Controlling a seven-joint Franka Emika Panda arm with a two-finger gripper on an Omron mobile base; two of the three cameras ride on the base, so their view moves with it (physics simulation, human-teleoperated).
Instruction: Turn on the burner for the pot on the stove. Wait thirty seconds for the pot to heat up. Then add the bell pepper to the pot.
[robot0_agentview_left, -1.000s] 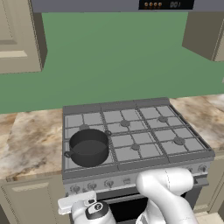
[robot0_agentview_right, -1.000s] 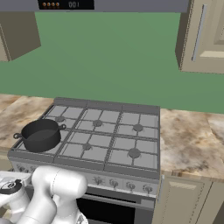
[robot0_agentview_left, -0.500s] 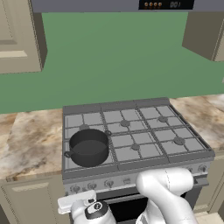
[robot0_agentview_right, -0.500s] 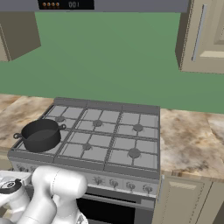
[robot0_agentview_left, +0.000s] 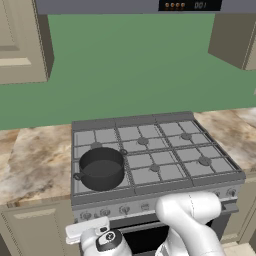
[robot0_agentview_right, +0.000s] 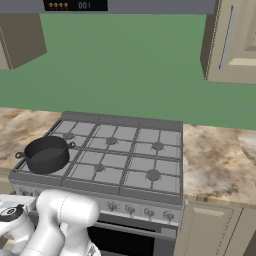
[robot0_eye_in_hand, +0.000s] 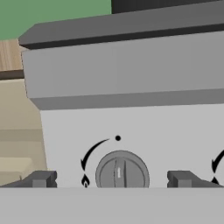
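Observation:
The dark grey pot (robot0_agentview_left: 101, 167) (robot0_agentview_right: 46, 154) stands on the front left burner of the stove (robot0_agentview_left: 165, 150) (robot0_agentview_right: 125, 150). My gripper (robot0_eye_in_hand: 111, 180) is open, low in front of the left end of the knob row (robot0_agentview_left: 125, 210). A round grey knob (robot0_eye_in_hand: 122, 170) sits between the two fingertips (robot0_eye_in_hand: 40, 179), close ahead and not touched. The knob's white mark stands upright, under a black dot, and a flame sign lies at its lower left. In the left base view the gripper (robot0_agentview_left: 86, 227) hangs below the pot's corner of the stove. The bell pepper is out of view.
Marble counters (robot0_agentview_left: 35, 160) (robot0_agentview_right: 220, 160) flank the stove on both sides. Beige wall cabinets (robot0_agentview_left: 22, 40) (robot0_agentview_right: 232, 40) hang above, with a hood panel (robot0_agentview_left: 190, 5) over the stove. The black oven door (robot0_agentview_right: 125, 240) is below the knobs. A second knob's curved arrow shows at right.

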